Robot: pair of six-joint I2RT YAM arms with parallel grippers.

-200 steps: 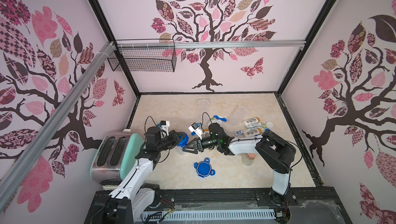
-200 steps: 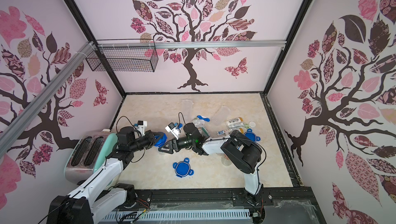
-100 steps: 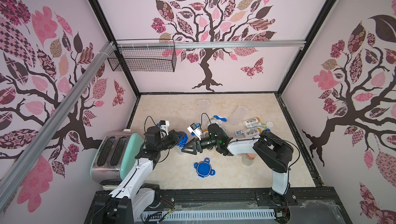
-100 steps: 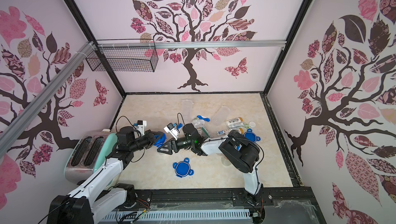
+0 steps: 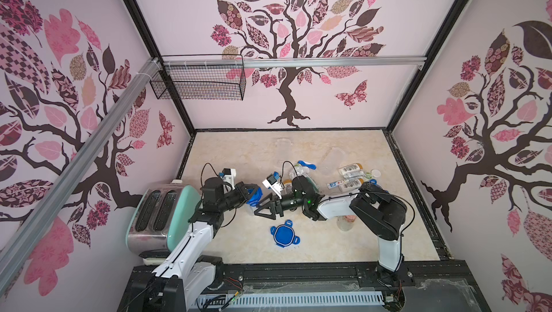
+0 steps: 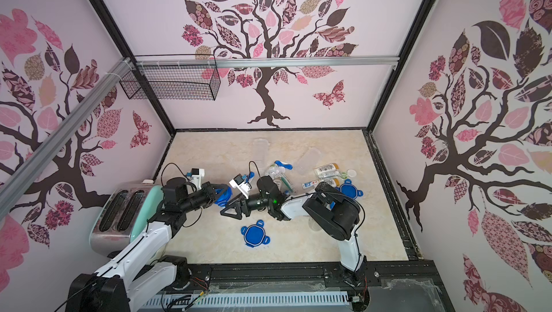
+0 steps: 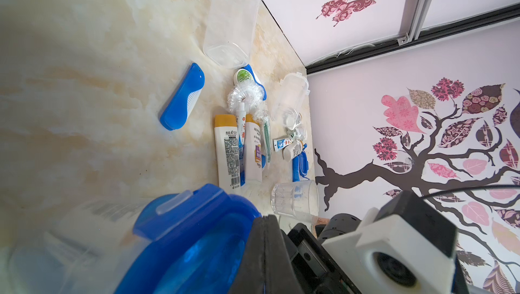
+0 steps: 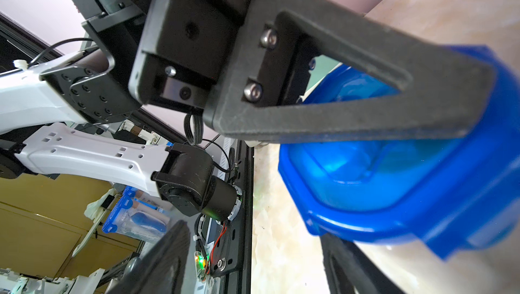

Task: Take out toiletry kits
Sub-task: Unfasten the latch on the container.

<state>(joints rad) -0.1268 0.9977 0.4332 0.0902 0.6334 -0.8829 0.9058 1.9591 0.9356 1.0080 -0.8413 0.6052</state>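
Toiletry kits [image 5: 349, 176]: bottles, tubes and toothbrush lying loose on table [image 5: 239, 152], well to the right of blue-lidded jar [image 5: 254, 199]. Left gripper [image 5: 248, 191]: pinching the jar's lid. Right gripper [image 5: 260, 206]: spread, empty, just beside the jar.

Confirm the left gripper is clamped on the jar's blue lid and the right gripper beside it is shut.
Not quite: the right gripper is open, its jaws spread wide in the right wrist view. The left gripper is indeed clamped on the blue lid.
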